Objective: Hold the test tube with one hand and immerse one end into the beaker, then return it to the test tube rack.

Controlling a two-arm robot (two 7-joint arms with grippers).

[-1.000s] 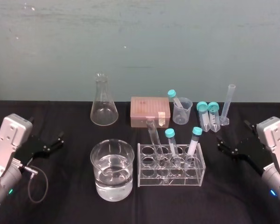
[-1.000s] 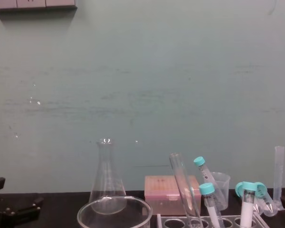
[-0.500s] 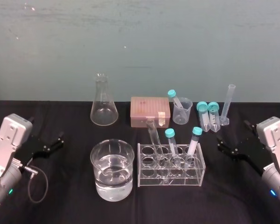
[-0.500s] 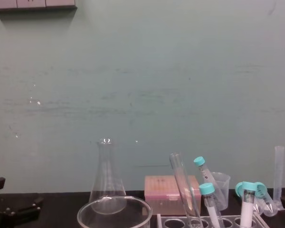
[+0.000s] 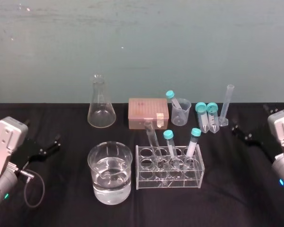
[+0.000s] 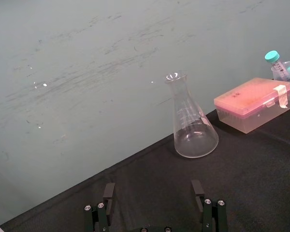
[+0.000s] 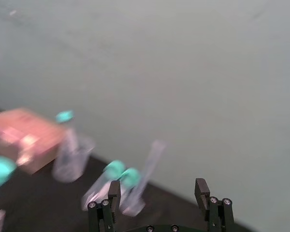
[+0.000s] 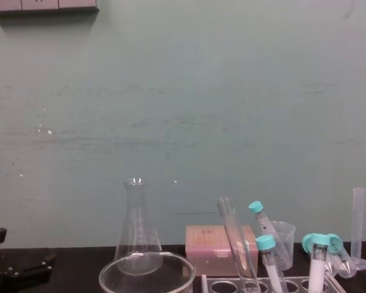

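Currently, test tube (image 5: 154,139) leaning in rack (image 5: 180,182), liquid in beaker (image 5: 95,163), left tool (image 6: 153,189) and right tool (image 7: 158,187) spread.

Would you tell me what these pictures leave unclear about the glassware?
Chest view: the lower edge cuts off the beaker below its rim, the test tube rack, and the test tube's bottom end.
Head view: which rack hole holds the test tube; overlapping clear plastic hides it.
Left end effector sits open, idle, at one side; right end effector, open, is moving at the other.
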